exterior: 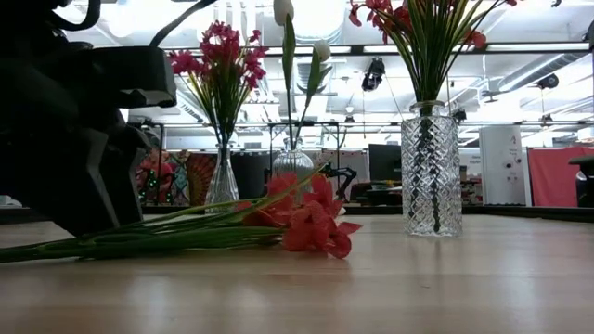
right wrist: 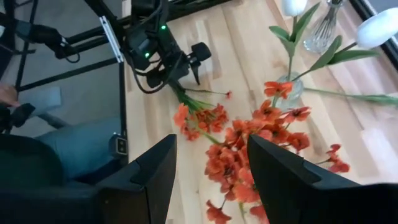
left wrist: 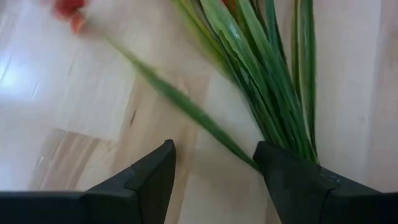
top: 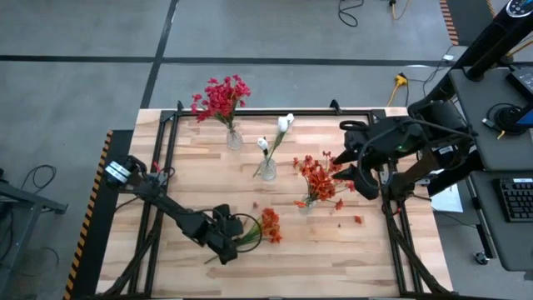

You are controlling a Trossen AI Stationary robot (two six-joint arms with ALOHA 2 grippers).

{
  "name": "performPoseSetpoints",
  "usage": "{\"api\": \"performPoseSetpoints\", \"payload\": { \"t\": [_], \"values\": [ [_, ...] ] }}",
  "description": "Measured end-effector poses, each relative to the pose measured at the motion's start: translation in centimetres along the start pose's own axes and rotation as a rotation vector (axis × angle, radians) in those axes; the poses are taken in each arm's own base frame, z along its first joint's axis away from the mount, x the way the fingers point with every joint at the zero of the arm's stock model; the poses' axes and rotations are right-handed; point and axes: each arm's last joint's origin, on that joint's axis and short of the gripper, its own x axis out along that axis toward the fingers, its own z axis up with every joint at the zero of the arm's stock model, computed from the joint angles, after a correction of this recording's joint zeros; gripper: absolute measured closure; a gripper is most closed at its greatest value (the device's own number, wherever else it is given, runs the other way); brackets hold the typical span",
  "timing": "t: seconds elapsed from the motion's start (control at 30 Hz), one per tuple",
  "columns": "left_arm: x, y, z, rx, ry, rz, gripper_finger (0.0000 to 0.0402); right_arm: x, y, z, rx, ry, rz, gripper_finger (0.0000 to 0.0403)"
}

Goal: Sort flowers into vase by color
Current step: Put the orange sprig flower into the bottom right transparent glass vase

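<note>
From above, the left gripper is low over the stalks of the loose orange stem on the table; only some may get caught. Its wrist view shows the fingers parted, stalks under the right-hand one, nothing pinched. The right gripper hangs open, empty, above the orange bunch.

You've got crimson-red flowers upright in a vase at upper centre-left. White buds on tilted stalks stand in the middle vase. Orange-red flowers sit in the third vase, centre-right. One loose orange-red bunch lies flat on the bench at lower centre, green stalks pointing left. A few red petals lie scattered right of the third vase.
</note>
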Motion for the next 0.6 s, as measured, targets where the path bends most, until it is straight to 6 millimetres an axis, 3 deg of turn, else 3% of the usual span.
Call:
{"api": "performPoseSetpoints", "payload": {
  "t": [0.6],
  "values": [
    [-2.5,0.9,0.2,0.012,0.022,-0.003,0.0192,0.3,1.8,-1.0,0.061,0.010,-0.002,0.0216]
  ]
}}
